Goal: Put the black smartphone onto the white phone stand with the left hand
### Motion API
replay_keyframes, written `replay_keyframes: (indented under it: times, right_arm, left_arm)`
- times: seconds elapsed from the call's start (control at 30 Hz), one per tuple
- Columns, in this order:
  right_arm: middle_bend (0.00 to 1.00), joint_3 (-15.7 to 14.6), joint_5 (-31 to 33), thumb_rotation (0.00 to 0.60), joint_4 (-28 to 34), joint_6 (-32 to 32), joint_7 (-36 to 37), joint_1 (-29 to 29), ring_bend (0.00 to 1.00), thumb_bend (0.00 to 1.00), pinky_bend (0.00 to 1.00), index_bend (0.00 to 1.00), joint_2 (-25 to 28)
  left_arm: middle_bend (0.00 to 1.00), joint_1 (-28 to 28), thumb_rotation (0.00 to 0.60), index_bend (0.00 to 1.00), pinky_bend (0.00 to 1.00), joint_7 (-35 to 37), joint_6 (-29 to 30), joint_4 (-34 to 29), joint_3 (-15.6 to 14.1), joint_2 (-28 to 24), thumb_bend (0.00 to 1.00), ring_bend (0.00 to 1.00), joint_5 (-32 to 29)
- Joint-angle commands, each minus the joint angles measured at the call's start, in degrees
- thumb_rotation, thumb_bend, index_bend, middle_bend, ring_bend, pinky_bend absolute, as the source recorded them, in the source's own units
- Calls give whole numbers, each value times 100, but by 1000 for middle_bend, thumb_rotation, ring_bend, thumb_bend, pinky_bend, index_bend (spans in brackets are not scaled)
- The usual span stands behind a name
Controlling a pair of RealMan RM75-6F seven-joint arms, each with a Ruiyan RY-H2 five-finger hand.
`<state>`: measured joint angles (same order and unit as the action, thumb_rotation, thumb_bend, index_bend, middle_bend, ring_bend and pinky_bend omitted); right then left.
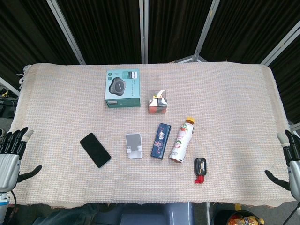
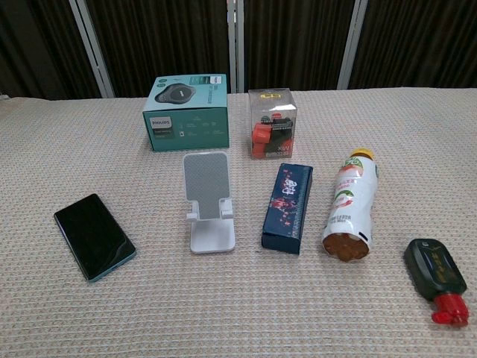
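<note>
1. Head view: my left hand (image 1: 10, 152) hangs off the table's left edge, fingers spread and holding nothing. It's parked clear of the cloth, so the reach hasn't begun, I judge.
2. My right hand (image 1: 291, 157) sits off the right edge, fingers apart too, empty. It's idle since the task isn't its job.
3. The black smartphone (image 1: 95, 149) lies flat, screen up, in the left-front part of the table (image 1: 56, 93), askew to the front edge. It's on my left side, apart from the white phone stand (image 1: 134, 145), which is just to its right.
4. Chest view: neither hand shows. Phone (image 2: 95, 236) lies flat w/ nothing on it. Stand (image 2: 209, 201) is upright, backplate tilted back, lip facing the front edge. That suits sliding the phone in from my side.
5. A dark blue box (image 2: 288, 206) lies close on the stand's right, so approaching from the left looks safer.
</note>
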<state>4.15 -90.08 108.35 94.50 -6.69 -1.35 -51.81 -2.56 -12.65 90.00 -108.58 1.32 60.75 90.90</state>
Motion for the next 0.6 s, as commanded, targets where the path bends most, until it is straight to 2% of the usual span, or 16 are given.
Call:
replay_keyframes:
  times: [0.03, 0.23, 0.37, 0.6]
  right_arm:
    - [0, 2, 3, 600, 15, -2, 0, -5, 0, 0, 0, 0, 6]
    - [0, 6, 54, 600, -15, -46, 33, -3, 0, 0, 0, 0, 8]
    - [0, 33, 106, 600, -11, -61, 104, 6, 0, 0, 0, 0, 23]
    - [0, 112, 252, 600, -13, -124, 70, 56, 0, 0, 0, 0, 12]
  left_arm:
    - [0, 4, 600, 0, 0, -41, -8, -13, -5, -6, 0, 0, -5]
    - [0, -39, 600, 0, 0, -97, -111, 45, -18, 49, 0, 0, -7]
    - [0, -324, 600, 0, 0, -144, -494, 450, 61, 259, 0, 0, 13]
    - [0, -1587, 600, 0, 0, 150, -2334, 1598, 267, 718, 0, 0, -15]
